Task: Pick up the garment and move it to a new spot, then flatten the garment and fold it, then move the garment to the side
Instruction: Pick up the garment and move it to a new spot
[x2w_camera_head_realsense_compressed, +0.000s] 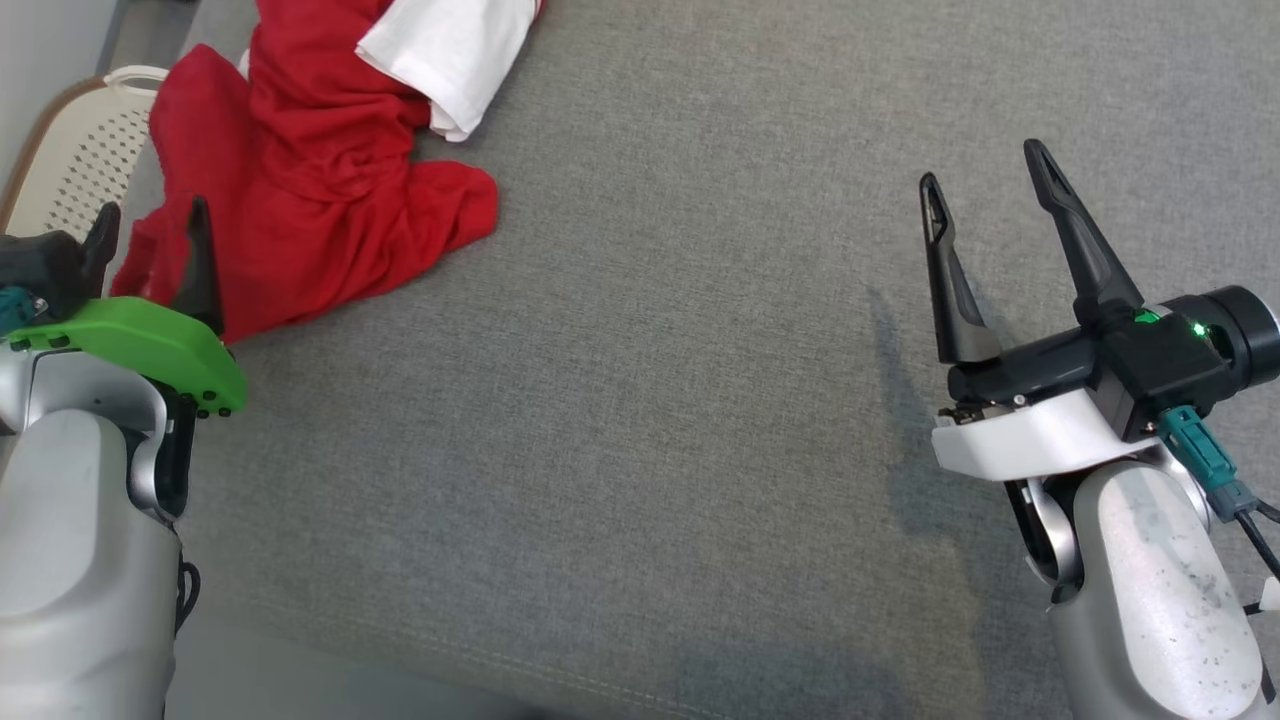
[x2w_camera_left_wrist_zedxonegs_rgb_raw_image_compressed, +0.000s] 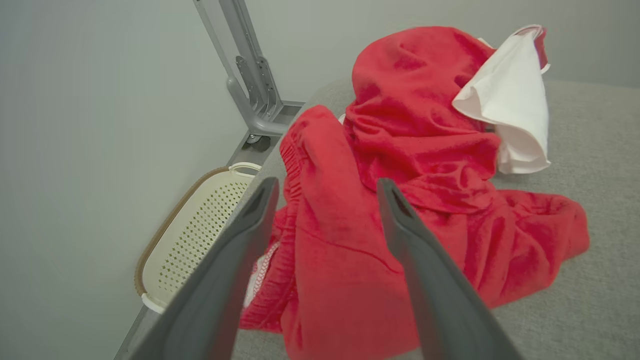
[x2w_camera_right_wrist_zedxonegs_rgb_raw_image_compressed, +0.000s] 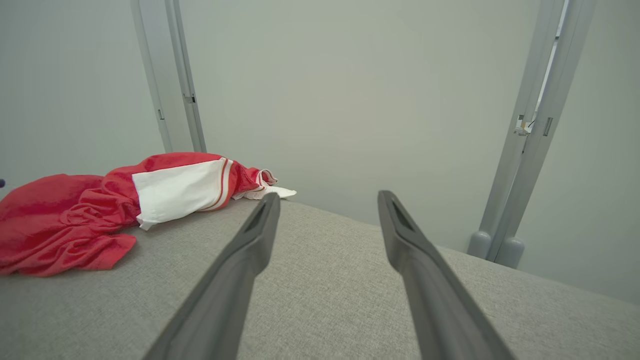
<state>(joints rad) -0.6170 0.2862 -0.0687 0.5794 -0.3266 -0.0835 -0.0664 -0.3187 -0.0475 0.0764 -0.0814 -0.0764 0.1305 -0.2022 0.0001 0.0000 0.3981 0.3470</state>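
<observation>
The garment (x2w_camera_head_realsense_compressed: 300, 170) is red with white parts and lies crumpled at the far left of the grey surface (x2w_camera_head_realsense_compressed: 700, 350). In the left wrist view the garment (x2w_camera_left_wrist_zedxonegs_rgb_raw_image_compressed: 400, 165) bulks up just beyond the fingertips. My left gripper (x2w_camera_head_realsense_compressed: 150, 225) stands open at the garment's near left edge, with nothing between its fingers. My left gripper (x2w_camera_left_wrist_zedxonegs_rgb_raw_image_compressed: 327, 187) points at the red cloth. My right gripper (x2w_camera_head_realsense_compressed: 985, 165) hovers open over bare surface at the right, far from the cloth. In the right wrist view the garment (x2w_camera_right_wrist_zedxonegs_rgb_raw_image_compressed: 100, 210) lies at the left, away from my right gripper (x2w_camera_right_wrist_zedxonegs_rgb_raw_image_compressed: 327, 200).
A cream perforated basket (x2w_camera_head_realsense_compressed: 75, 160) with a brown rim sits on the floor beside the surface's left edge, seen as the basket (x2w_camera_left_wrist_zedxonegs_rgb_raw_image_compressed: 195, 230) in the left wrist view. Grey metal posts (x2w_camera_right_wrist_zedxonegs_rgb_raw_image_compressed: 535, 135) and a pale wall stand behind the surface.
</observation>
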